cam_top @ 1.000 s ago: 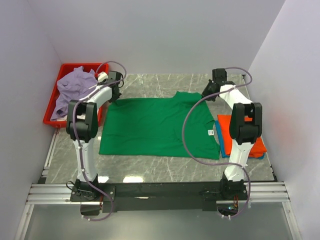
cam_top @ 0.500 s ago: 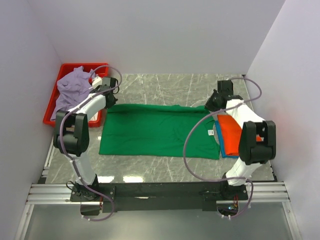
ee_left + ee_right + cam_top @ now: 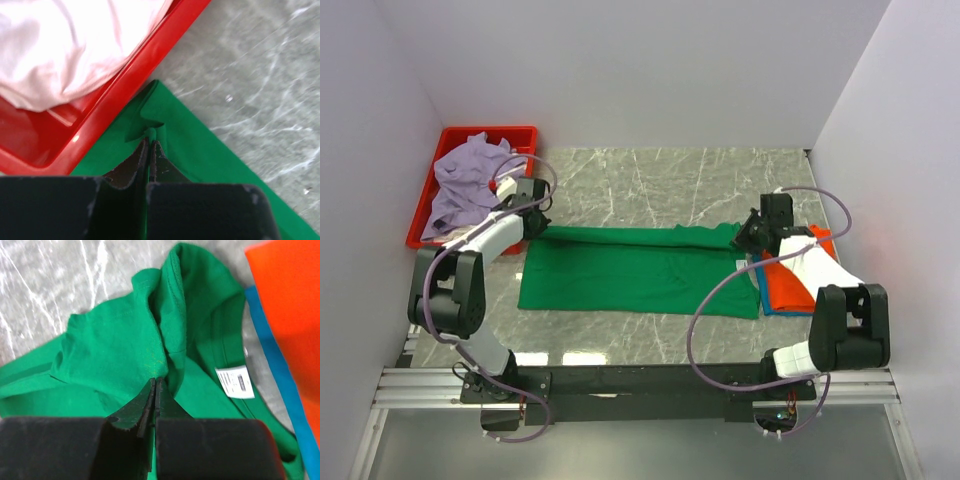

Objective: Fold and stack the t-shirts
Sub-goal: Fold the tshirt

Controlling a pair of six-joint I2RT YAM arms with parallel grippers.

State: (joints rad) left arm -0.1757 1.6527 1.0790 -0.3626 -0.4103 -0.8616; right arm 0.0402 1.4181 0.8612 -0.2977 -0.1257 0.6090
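the green t-shirt (image 3: 630, 275) is being folded on the marble table (image 3: 650, 190). the left gripper (image 3: 150, 146) is clamped on its far corner just beside the red tray (image 3: 150, 55). the right gripper (image 3: 154, 387) pinches a fold near the collar. the right arm partly hides the orange tee (image 3: 782, 288) on the blue tee (image 3: 277, 370).

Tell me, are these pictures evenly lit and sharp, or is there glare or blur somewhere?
Top external view: soft, even light, two small bright reflections on the table near its front edge. Left wrist view: the pale cloth in the red tray looks washed out, and the tray wall shines. Right wrist view: the green t-shirt is sharp; the orange t-shirt glows oversaturated.
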